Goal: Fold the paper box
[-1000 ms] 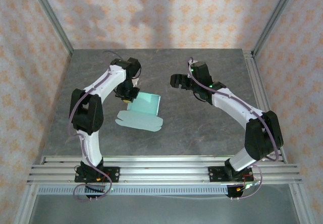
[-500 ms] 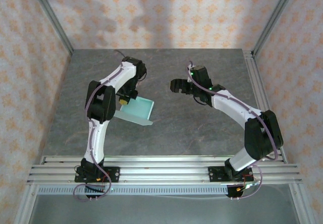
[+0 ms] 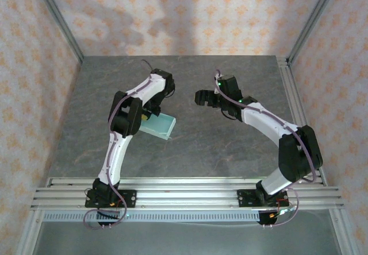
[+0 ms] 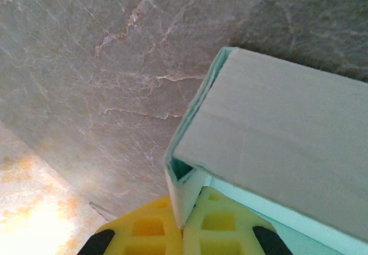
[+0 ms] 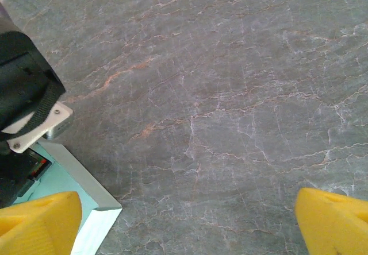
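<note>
The paper box, pale mint-blue card, rests on the table's middle left, partly folded with one panel turned over. My left gripper is shut on its left edge. In the left wrist view the yellow fingers pinch a thin card flap of the box, whose grey-looking panel rises up and to the right. My right gripper hovers open to the right of the box, apart from it. In the right wrist view its yellow fingertips stand wide, with a corner of the box at lower left.
The grey marbled table has bare room in front of and to the right of the box. Aluminium rails run along the near edge, and patterned walls close in the other three sides.
The left arm has moved down, keeping hold of the box. The flat sheet with its front flaps now shows as a narrower, tilted shape. The right arm has stayed put.
</note>
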Action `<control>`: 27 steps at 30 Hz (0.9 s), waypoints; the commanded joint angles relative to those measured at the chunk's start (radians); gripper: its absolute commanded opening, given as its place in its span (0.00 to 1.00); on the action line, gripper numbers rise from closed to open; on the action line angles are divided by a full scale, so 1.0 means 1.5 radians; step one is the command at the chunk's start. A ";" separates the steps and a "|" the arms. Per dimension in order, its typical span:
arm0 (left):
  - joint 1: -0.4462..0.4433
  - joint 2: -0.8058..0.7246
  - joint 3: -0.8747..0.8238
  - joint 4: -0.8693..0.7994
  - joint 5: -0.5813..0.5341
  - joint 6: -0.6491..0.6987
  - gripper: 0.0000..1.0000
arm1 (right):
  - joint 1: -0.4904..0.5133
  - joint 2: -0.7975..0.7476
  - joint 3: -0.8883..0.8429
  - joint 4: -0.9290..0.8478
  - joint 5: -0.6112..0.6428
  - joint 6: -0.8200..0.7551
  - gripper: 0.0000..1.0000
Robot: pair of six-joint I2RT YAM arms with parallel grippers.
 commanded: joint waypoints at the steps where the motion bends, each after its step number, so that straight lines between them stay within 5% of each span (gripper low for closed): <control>1: -0.007 0.024 0.012 -0.004 -0.054 -0.026 0.00 | -0.006 0.003 -0.001 0.004 0.007 -0.015 0.95; 15: -0.013 -0.069 0.050 -0.003 0.034 0.032 0.49 | -0.009 0.003 -0.004 0.005 0.010 -0.033 0.96; 27: 0.000 -0.201 0.051 0.049 0.066 0.038 0.75 | -0.009 0.042 0.014 0.015 -0.065 -0.069 0.96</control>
